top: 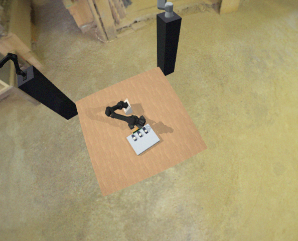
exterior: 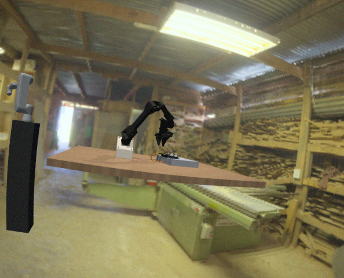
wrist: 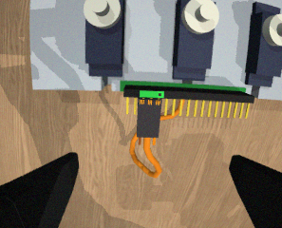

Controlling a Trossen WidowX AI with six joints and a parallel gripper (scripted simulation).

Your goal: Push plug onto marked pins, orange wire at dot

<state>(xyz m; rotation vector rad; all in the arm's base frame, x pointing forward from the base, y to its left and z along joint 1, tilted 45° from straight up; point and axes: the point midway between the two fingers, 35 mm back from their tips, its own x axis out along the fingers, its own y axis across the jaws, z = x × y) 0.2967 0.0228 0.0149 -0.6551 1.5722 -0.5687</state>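
The grey holder [top: 144,144] [exterior: 182,162] [wrist: 50,76] carries three dark servos. Yellow pins [wrist: 214,109] stick out from its black header. A green band [wrist: 149,94] with a dark dot at its right end marks three pins. The dark plug [wrist: 148,121] sits square to the row below the band, its hole end close against the header, covering the pins there. Orange wire [wrist: 135,154] loops from its rear. Which hole meets the dot is too small to tell. My gripper [exterior: 160,145] [wrist: 158,162] is wide open and empty, above and clear of the plug, fingers on either side.
The wooden table [top: 113,155] [exterior: 85,164] [wrist: 8,119] bears the holder and my arm's white base block [top: 128,110] [exterior: 124,153]. Pale round servo horns [wrist: 200,15] stand up on the holder. Two black pillars [top: 169,43] [top: 46,93] with other arms stand beyond the table.
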